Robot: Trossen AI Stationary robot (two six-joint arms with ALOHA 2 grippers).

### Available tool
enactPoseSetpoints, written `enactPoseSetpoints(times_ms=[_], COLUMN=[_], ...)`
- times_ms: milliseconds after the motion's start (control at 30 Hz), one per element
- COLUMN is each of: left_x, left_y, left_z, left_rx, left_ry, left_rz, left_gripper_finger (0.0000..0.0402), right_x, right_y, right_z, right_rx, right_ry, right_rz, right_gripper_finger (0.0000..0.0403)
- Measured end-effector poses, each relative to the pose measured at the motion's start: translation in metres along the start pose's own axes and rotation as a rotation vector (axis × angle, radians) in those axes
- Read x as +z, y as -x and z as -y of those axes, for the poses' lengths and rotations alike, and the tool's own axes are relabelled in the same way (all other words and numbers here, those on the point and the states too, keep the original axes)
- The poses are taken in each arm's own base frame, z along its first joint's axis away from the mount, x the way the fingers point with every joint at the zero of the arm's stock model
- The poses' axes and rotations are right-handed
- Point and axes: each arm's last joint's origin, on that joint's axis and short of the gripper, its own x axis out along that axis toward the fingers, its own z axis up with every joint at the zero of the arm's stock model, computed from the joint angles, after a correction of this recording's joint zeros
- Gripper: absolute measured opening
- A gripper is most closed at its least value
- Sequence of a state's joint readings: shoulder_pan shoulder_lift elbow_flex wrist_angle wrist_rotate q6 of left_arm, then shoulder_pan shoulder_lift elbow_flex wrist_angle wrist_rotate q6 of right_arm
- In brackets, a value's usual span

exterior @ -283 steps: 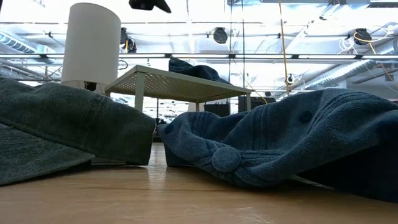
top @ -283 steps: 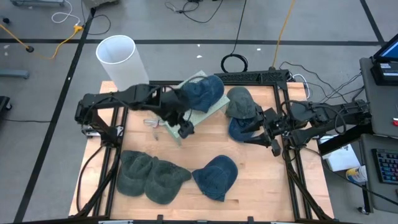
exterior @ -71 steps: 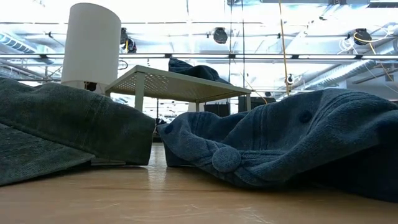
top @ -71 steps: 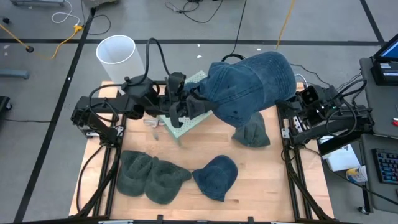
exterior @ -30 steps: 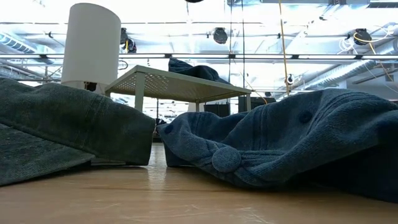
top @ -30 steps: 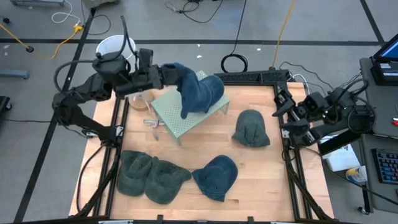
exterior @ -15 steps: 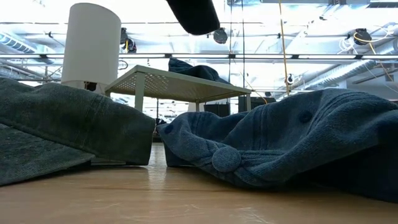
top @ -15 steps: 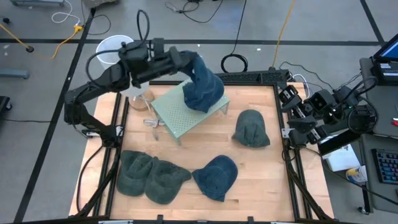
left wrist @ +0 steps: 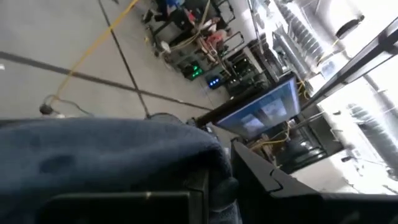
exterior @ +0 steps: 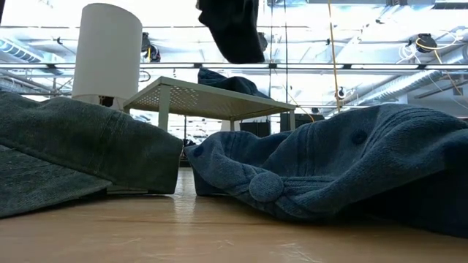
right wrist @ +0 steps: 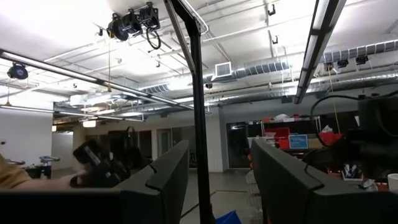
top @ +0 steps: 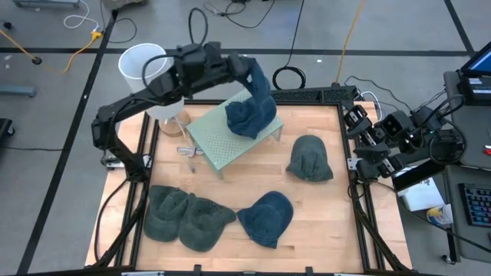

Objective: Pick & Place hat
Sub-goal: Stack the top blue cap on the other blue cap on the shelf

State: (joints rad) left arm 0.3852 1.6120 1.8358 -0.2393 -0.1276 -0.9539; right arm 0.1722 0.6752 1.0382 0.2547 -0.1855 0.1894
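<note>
A blue hat [top: 258, 86] hangs from my left gripper [top: 244, 66], which is shut on it high above the far side of the green mesh stand [top: 222, 142]. In the low view it dangles [exterior: 232, 29] above the stand's top [exterior: 205, 97]. Another blue hat [top: 245, 120] lies on the stand. My right gripper [top: 359, 142] waits at the table's right edge, open, with nothing between its fingers [right wrist: 158, 180], and it points up at the ceiling. My left gripper holds the blue hat by its upper end [top: 250, 70], where the cloth [left wrist: 112, 149] bunches over the fingers and hides the place of contact. The hat hangs slack below the gripper. In the low view its lower end is clear of the stand's top.
A grey-green hat [top: 309, 158] lies right of the stand, a blue hat [top: 267, 217] near the front, and two green hats [top: 184, 217] at the front left. A white cylinder [top: 146, 70] stands beyond the far left corner.
My left gripper has swung toward the table's far edge, carrying the blue hat across above the stand. In the low view the hanging hat has come into sight from above. My right arm has risen.
</note>
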Motion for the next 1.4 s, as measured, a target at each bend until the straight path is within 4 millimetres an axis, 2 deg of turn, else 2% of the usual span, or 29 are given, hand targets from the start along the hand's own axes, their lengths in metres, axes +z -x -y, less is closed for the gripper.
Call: enactPoseSetpoints(times_ms=[300, 500, 1000, 1167, 1400], left_x=[-0.023, -0.038, -0.061, -0.067, -0.074], left_y=[-0.025, -0.029, -0.013, -0.004, 0.006], left_z=[-0.029, -0.044, -0.058, -0.066, -0.070], left_rx=[0.164, 0.299, 0.538, 0.670, 0.784], left_ry=[-0.052, -0.053, -0.054, -0.048, -0.081], left_rz=[-0.112, -0.199, -0.364, -0.402, -0.438], left_gripper_finger=[0.0049, 0.0049, 0.0048, 0.0048, 0.0049], right_x=[-0.003, -0.006, -0.005, -0.006, -0.014], right_y=[0.000, 0.000, 0.000, 0.000, -0.002], right_z=[0.001, 0.001, 0.001, 0.001, 0.003], right_rx=[-0.004, -0.009, -0.010, -0.011, -0.024], right_ry=[-0.007, -0.011, -0.018, -0.019, -0.030], right_rz=[-0.034, -0.057, -0.055, -0.059, -0.121], right_gripper_finger=[0.0160, 0.0160, 0.0160, 0.0160, 0.0160])
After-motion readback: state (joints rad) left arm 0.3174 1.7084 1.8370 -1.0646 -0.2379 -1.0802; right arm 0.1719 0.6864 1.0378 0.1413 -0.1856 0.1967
